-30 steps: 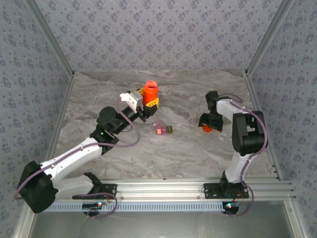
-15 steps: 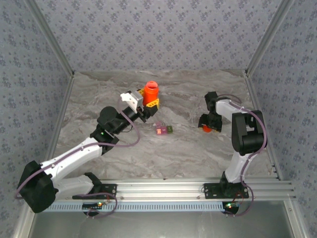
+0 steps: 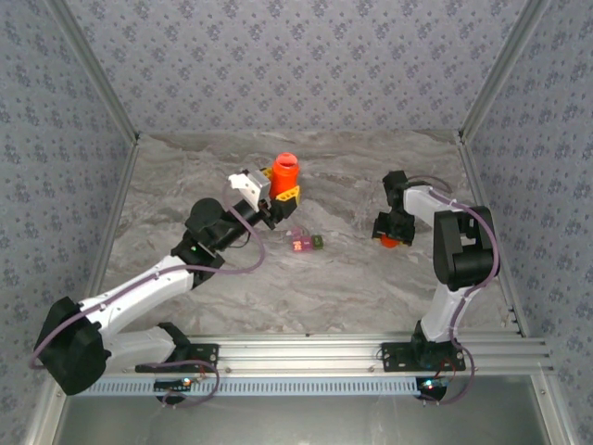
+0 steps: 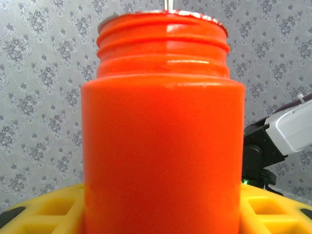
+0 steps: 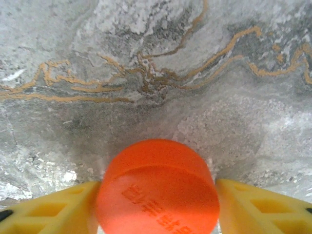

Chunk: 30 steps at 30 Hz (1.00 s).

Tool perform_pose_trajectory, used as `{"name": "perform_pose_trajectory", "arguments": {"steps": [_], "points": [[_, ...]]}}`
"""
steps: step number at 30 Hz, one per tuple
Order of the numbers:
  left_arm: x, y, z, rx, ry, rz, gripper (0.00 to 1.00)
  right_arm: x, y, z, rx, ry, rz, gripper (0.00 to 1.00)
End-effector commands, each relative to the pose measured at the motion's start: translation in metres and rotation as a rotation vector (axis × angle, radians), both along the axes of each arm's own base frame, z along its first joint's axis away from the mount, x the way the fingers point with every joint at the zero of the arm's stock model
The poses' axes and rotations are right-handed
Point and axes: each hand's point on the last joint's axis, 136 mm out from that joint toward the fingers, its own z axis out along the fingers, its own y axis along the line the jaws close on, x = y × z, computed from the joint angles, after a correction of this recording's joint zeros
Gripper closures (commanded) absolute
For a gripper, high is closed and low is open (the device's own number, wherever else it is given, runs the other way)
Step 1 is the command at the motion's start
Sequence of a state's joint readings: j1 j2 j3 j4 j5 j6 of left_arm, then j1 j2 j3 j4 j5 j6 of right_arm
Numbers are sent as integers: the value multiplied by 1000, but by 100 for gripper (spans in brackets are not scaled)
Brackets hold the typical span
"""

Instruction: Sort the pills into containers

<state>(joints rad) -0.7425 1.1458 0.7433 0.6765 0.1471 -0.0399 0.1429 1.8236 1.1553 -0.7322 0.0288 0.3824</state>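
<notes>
On the marble table (image 3: 352, 278), my right hand (image 3: 390, 238) has just closed onto the cap (image 5: 158, 190), touching both sides. My left hand (image 3: 278, 193) grips the opened bottle (image 3: 283, 171). The containers (image 3: 305, 243) sit mid-table between the arms, so I judge pouring comes next.

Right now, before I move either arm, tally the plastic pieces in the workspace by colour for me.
Orange: 2 (bottle, cap)
Pink: at least 2 (pink compartments)
Olive-green: 1 (olive-green compartment, joined to the pink ones)
Total: at least 5
</notes>
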Motion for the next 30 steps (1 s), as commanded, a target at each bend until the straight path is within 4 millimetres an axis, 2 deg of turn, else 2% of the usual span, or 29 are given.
{"name": "perform_pose_trajectory", "arguments": {"steps": [1,5,9,10,11,13,18,19,22,26,30], "points": [[-7,-5,17,-39,-29,-37,100,10,4,18,9,-51,16,46],[-8,-9,13,-25,-22,-57,100,10,5,24,11,-68,18,58],[-15,-15,1,12,-27,-99,100,13,11,57,31,-161,38,62],[-17,-17,-2,21,-33,-109,100,11,16,70,47,-188,48,62],[-18,-18,-7,35,-37,-115,100,18,22,94,67,-246,56,62],[-22,-21,-18,62,-50,-122,100,15,40,135,121,-325,85,62],[-27,-25,-43,109,-78,-116,100,-3,85,232,231,-483,218,62],[-27,-24,-48,114,-86,-107,100,-7,93,249,243,-509,251,62],[-24,-23,-61,132,-99,-88,100,-22,117,284,295,-531,348,62],[-21,-26,-79,182,-83,-87,100,-42,146,311,387,-523,475,63],[-22,-30,-83,193,-75,-110,100,-62,168,320,463,-459,611,63]]}}
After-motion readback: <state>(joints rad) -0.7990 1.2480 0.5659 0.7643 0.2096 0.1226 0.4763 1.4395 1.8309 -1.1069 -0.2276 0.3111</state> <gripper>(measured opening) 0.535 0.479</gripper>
